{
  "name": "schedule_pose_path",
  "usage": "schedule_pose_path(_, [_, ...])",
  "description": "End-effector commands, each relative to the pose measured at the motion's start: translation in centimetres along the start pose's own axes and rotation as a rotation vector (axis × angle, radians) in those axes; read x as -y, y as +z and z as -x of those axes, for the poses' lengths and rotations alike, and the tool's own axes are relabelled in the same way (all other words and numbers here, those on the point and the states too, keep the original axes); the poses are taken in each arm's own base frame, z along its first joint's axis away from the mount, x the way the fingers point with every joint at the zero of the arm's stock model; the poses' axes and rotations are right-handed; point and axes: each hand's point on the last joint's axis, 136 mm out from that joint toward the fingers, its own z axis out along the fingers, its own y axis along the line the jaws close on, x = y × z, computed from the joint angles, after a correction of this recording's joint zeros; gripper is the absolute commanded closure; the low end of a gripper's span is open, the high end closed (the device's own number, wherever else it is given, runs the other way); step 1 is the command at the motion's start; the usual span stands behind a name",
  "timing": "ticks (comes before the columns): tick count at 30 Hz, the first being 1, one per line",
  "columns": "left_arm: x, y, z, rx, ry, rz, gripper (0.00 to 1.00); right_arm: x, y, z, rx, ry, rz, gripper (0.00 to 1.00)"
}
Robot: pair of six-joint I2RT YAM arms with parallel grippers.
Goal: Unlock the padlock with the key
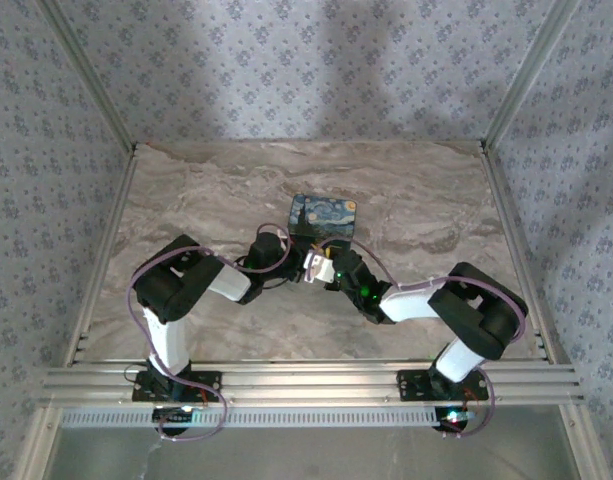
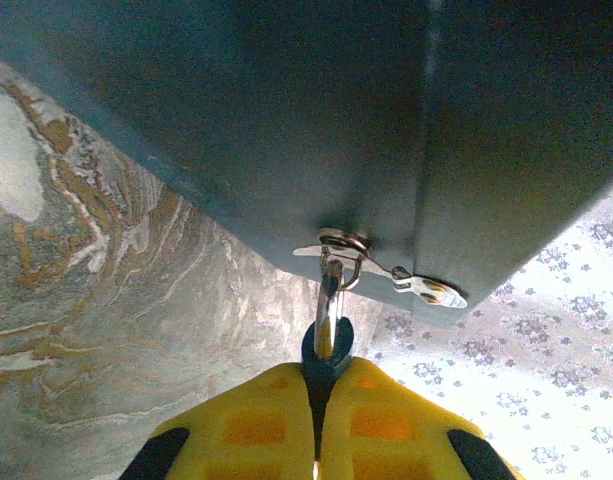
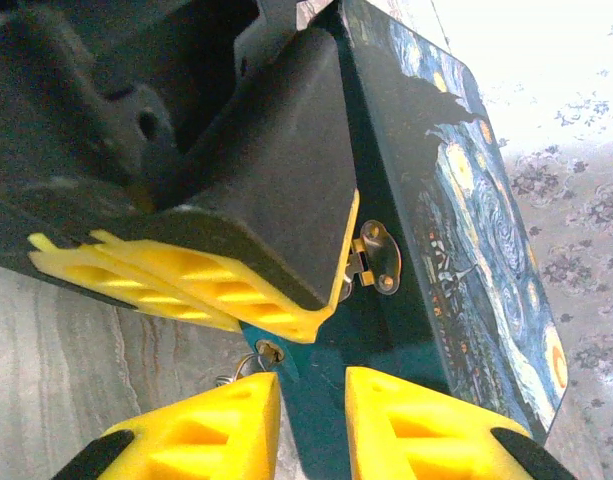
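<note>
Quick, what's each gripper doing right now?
Left gripper: closed on the key, its shaft in the padlock.
Right gripper: part open around the box's teal edge.

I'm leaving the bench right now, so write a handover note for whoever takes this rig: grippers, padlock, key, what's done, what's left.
Left gripper: shut on the head of the key.
Right gripper: part open around the teal edge of the box.
Key: its shaft tip sits in the keyhole on the box's side.
Done: key seated.
Left: turn it and open the padlock; nothing shows it unlocked.
</note>
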Motion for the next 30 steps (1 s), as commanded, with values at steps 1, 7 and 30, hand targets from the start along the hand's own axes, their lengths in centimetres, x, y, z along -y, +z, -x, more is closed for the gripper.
schedule_pose_path(1, [1.7, 0.1, -0.9, -0.029, 0.015, -0.051, 1.0, -0.9, -0.4, -0.6, 0.011, -0.044, 0.02, 0.74])
schedule_pose_path(7, [1.8, 0.1, -0.8, -0.026, 0.015, -0.053, 1.0, -1.4, -2.7, -0.8, 0.035, -0.049, 0.064, 0.71])
schedule_pose_path(30, [1.8, 0.2, -0.9, -0.033, 0.016, -0.049, 1.0, -0.8, -0.6, 0.3, 0.05, -0.06, 0.018, 0.69])
